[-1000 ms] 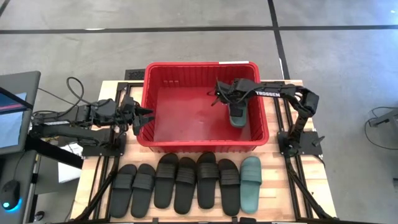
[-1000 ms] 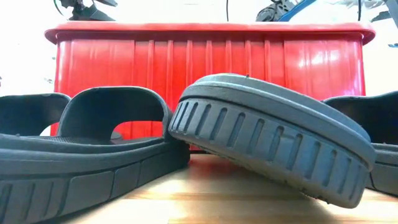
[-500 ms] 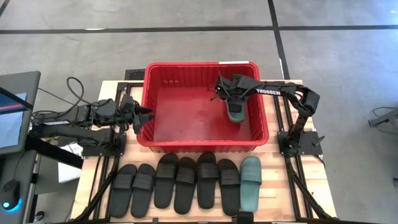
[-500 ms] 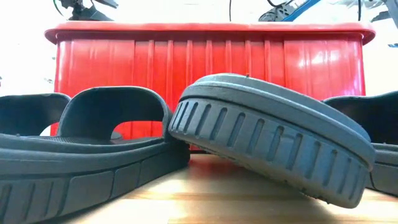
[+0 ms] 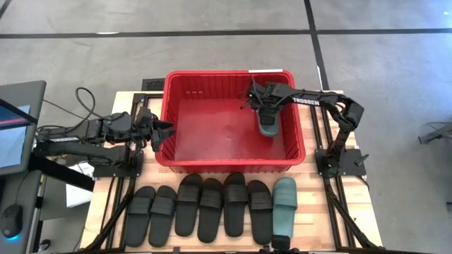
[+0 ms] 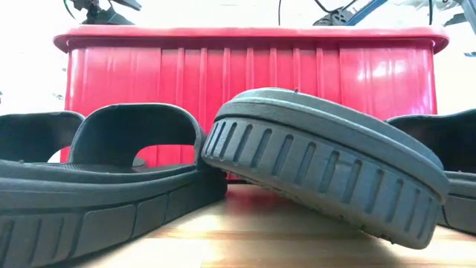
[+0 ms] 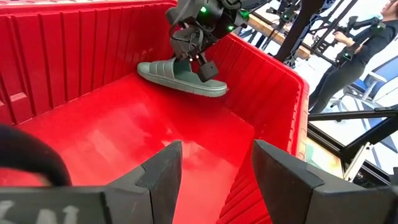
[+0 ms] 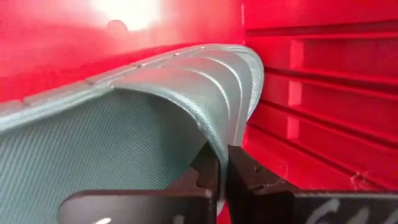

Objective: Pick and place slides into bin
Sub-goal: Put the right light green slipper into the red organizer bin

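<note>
First slide going into bin

Right tool (image 5: 263, 106) clamped on teal-green rubber slide (image 5: 268, 125) inside large red plastic bin (image 5: 169, 120); left tool (image 5: 164, 134) open beside bin, empty; seven slides (image 5: 212, 208) left outside bin.

Robotics lab or workshop. Evidence: bare concrete floor (image 5: 212, 56) with dark seam lines; plywood table (image 5: 311, 212) carrying black aluminium framing; monitor (image 5: 14, 127) at 9 o'clock; loose cables (image 5: 81, 99) beside it.

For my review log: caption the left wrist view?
Right claw holds a teal slide inside the red bin.
</note>
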`<state>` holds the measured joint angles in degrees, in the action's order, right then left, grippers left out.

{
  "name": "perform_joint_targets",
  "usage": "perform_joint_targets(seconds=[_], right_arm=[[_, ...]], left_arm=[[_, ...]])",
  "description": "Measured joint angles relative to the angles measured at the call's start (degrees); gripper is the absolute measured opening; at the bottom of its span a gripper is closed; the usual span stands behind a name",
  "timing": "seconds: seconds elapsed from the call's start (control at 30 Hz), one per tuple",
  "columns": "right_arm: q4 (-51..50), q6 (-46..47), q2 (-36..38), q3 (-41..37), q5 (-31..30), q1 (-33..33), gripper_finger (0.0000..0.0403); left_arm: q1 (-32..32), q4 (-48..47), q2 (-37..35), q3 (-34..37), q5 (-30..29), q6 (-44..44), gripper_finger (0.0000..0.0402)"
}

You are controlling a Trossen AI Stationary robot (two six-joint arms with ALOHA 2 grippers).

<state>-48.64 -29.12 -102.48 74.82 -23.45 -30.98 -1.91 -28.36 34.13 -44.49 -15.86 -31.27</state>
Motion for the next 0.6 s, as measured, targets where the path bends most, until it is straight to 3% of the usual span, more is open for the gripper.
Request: perform_joint_targets(seconds=[0.47,0.6], right_arm=[[-1.0,0.6,0.0,-1.7,0.9,-0.3,0.0001],[-1.2,0.6,0.0,-1.7,2.2,-0.3,0.0023]], left_arm=[[0.0,0.0,0.0,0.0,0.0,0.0,0.0183],[0.0,0.0,0.0,0.0,0.0,0.0,0.0183]])
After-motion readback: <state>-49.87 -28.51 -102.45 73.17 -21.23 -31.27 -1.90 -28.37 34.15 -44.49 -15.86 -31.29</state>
